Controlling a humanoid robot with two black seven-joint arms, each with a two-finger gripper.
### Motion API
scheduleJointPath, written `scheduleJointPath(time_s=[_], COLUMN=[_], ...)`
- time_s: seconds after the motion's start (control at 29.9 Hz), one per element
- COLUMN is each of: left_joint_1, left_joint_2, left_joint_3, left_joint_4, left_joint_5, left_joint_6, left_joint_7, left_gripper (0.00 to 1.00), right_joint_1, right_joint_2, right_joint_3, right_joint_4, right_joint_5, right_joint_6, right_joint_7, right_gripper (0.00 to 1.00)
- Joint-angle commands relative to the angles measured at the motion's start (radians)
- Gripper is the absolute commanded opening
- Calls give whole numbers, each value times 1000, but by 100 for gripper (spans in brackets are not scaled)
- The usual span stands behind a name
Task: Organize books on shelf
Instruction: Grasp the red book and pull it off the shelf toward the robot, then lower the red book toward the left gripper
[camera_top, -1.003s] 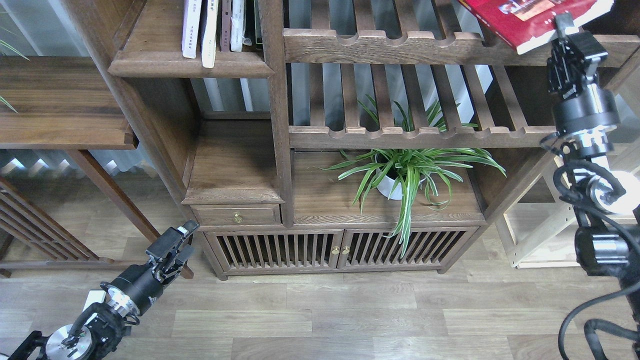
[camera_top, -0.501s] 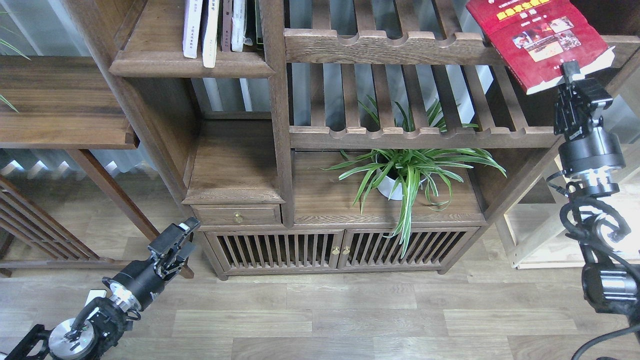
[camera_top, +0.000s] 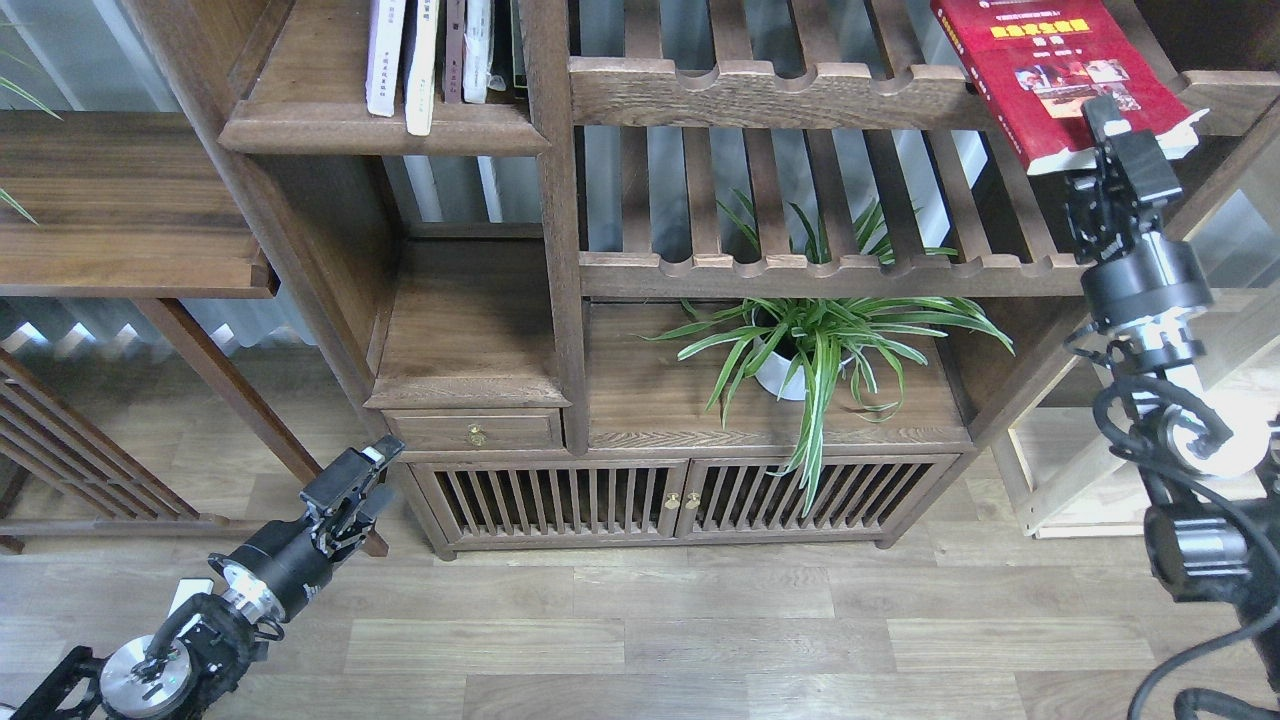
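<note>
A thick red book (camera_top: 1050, 70) with a yellow title band hangs tilted in front of the upper slatted rack at the top right. My right gripper (camera_top: 1098, 118) is shut on its lower edge, reaching up from below. The shelf (camera_top: 380, 130), a dark-brown board with a rounded front edge, is at the top left. Several books stand on it, among them a pale lavender-white book (camera_top: 385, 50) and a white one (camera_top: 420, 65) that juts over the edge. My left gripper (camera_top: 360, 485) is low at the left above the floor and holds nothing; its dark fingers lie close together.
Two slatted racks with scalloped rails (camera_top: 780, 95) (camera_top: 820, 272) fill the bookcase's right half. A potted spider plant (camera_top: 810, 350) stands under them. Below are a small drawer (camera_top: 475, 432) and slatted doors (camera_top: 560, 500). A light wooden frame (camera_top: 1080, 470) is at the right and a dark table (camera_top: 120, 200) at the left.
The red book first dropped into fuller view with my right gripper. It has now shifted left and slightly down. My left arm has barely moved.
</note>
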Motion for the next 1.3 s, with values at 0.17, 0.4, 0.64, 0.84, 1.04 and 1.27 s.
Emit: scheduleJointPath(time_s=[0.17,0.4,0.64,0.84,1.04,1.27], left_joint_1=[6,6,6,6,2,1], left_joint_2=[15,14,14,14,15,14], left_joint_3=[-2,-2,-3,-3,-3,-2], left_joint_4=[-1,-1,8,23,41,49], left_joint_5=[-2,-2,-7,-7,-7,-7], left_joint_6=[0,0,0,0,0,0], left_joint_7=[0,0,0,0,0,0], left_gripper=[99,99,99,99,99,99], right_joint_1=[10,8,-16,-93,-275,-450], right_joint_2=[28,22,19,9,2,68], right_joint_3=[9,17,35,66,80,77], right_joint_4=[-6,-6,-1,4,1,-4], right_joint_5=[1,-4,2,7,7,7], right_joint_6=[0,0,0,0,0,0], right_joint_7=[9,9,8,9,11,12], right_gripper=[5,4,4,3,3,3])
